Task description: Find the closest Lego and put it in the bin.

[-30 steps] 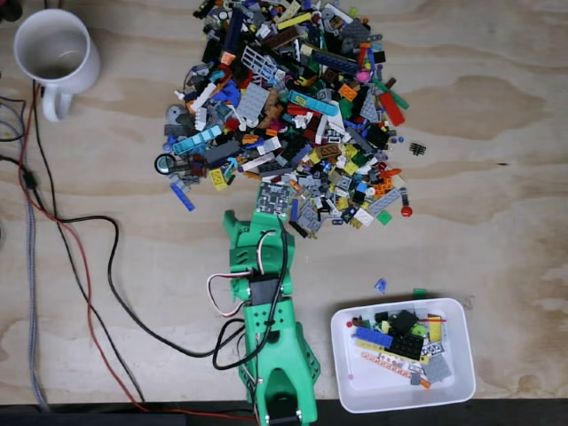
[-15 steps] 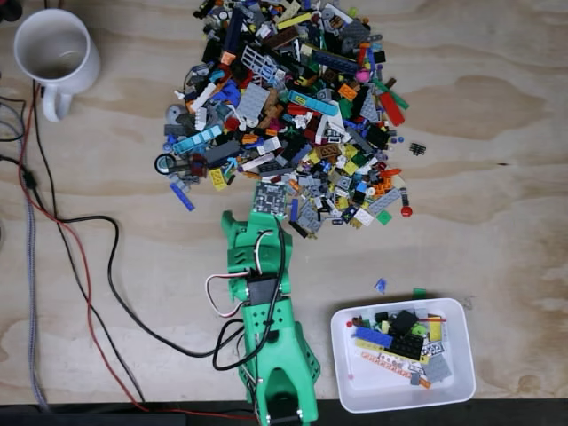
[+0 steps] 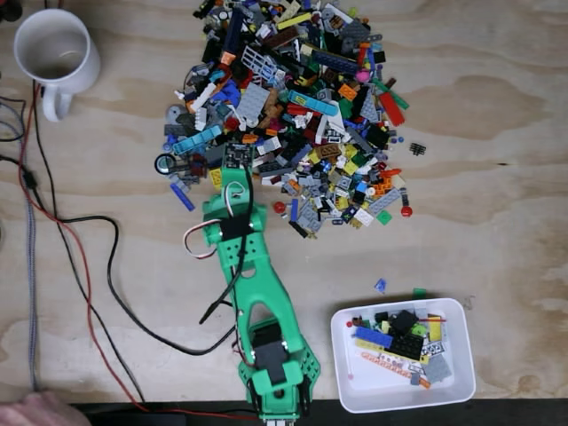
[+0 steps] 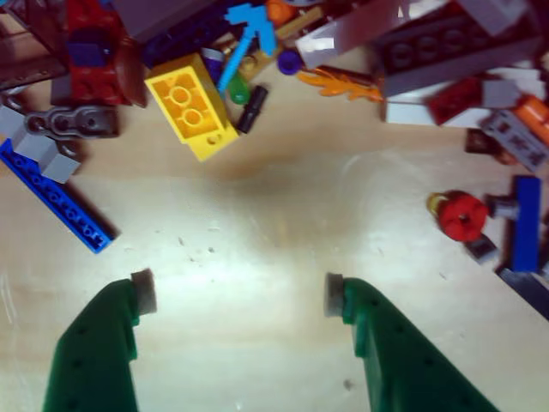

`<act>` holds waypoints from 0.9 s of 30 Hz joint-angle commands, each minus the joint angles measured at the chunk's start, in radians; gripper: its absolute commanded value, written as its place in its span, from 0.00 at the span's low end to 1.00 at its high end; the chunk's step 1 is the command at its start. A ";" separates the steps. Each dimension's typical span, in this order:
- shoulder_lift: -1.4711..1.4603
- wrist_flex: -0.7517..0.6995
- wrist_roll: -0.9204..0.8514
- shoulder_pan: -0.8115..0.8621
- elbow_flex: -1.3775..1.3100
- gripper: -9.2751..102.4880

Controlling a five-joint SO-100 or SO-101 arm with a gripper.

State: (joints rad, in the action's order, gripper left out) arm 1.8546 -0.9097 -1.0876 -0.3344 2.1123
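Fingers (image 4: 232, 293) spread wide over bare desk (image 4: 274, 232); yellow brick (image 4: 190, 105) lies at 11 o'clock. Risk: crowded neighbours may jam the grasp.

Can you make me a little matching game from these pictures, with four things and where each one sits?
Things:
1. white mug
2. bin
3. yellow brick
4. gripper

Places:
A. wrist view, upper left, at the pile's edge
B. fixed view, top left corner
C. wrist view, over bare wood, fingers apart
D. fixed view, bottom right, holding Lego pieces

Pairs: 1-B, 2-D, 3-A, 4-C
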 commanded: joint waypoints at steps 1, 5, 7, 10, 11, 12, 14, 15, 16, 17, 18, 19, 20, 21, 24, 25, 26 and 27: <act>-0.103 0.066 -0.018 -0.026 -0.137 0.33; -0.172 0.112 -0.051 -0.040 -0.160 0.33; -0.206 0.135 -0.069 -0.032 -0.176 0.33; -0.258 0.158 -0.100 -0.017 -0.216 0.33; -0.273 0.164 -0.110 -0.015 -0.227 0.33; -0.287 0.167 -0.117 -0.015 -0.238 0.32; -0.316 0.178 -0.127 -0.014 -0.265 0.32; -0.328 0.179 -0.133 -0.011 -0.279 0.31; -0.341 0.184 -0.138 -0.008 -0.290 0.31; -0.350 0.186 -0.144 -0.006 -0.299 0.31; -0.354 0.195 -0.152 -0.005 -0.302 0.31; -0.360 0.206 -0.158 -0.005 -0.302 0.31; -0.365 0.216 -0.164 -0.005 -0.302 0.31; -0.370 0.232 -0.170 -0.006 -0.301 0.30; -0.377 0.239 -0.187 -0.008 -0.305 0.29; -0.383 0.245 -0.195 -0.009 -0.305 0.28; -0.390 0.253 -0.199 -0.009 -0.305 0.28; -0.394 0.262 -0.206 -0.006 -0.302 0.28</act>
State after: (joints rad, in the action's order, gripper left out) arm 1.4404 -0.6750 -1.2732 -0.3528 1.8853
